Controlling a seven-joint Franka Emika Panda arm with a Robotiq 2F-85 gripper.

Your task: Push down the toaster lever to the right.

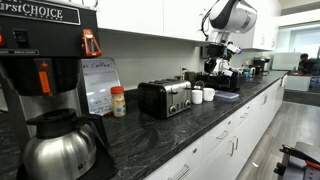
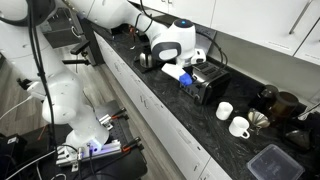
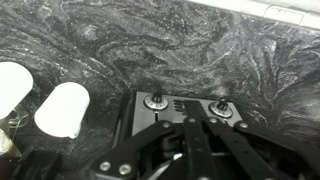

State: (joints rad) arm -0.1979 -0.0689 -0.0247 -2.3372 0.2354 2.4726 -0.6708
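Observation:
The toaster [image 1: 165,97] is black with a brushed-steel face and stands on the dark marbled counter; it also shows in an exterior view [image 2: 212,82]. In the wrist view its panel [image 3: 186,103] lies just below me, with a round knob at each end [image 3: 155,101] [image 3: 221,108]. My gripper [image 3: 190,125] is shut and empty, its fingertips pressed together over the middle of the panel between the knobs. It shows in both exterior views [image 2: 187,73] [image 1: 222,55], hanging at the toaster's end. The linkage hides the levers.
Two white mugs [image 3: 65,108] [image 3: 10,85] stand beside the toaster, also seen in an exterior view [image 2: 225,110] [image 2: 240,127]. A tall black coffee machine with a steel carafe [image 1: 60,140] stands at one end of the counter. A dark tray [image 2: 268,160] lies further along.

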